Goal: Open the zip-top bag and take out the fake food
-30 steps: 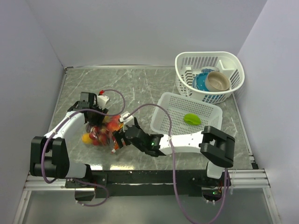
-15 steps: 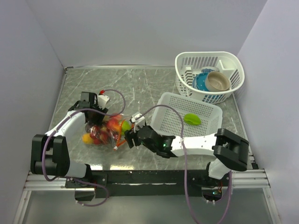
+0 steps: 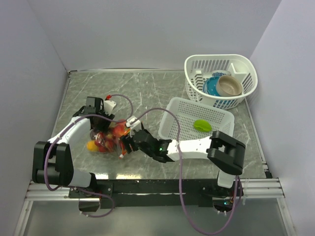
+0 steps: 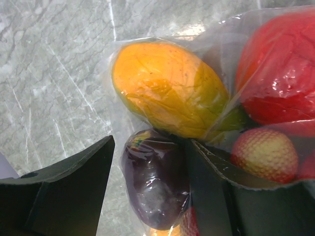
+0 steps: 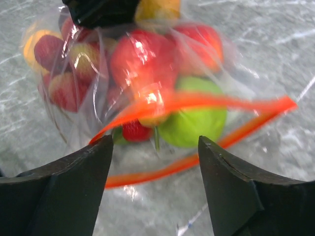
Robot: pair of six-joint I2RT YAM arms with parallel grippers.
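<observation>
Likely light, limp and slick, the zip-top bag [image 3: 106, 138] left of the tray [image 3: 222, 118] is clamped by the left hand [image 4: 150, 189]; the open right hand [image 5: 153, 142] should reach in past its stiffer zip strip [image 5: 197, 101] for the food.

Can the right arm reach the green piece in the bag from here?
Probably yes. The right gripper is open and faces the parted zip strip of the zip-top bag, with the green piece showing in the gap; nothing visibly blocks it.

One zip-top bag [image 3: 109, 139], one tray [image 3: 183, 118], one basket [image 3: 219, 57], two bowls [image 3: 229, 86], one loose green fruit [image 3: 202, 125].
</observation>
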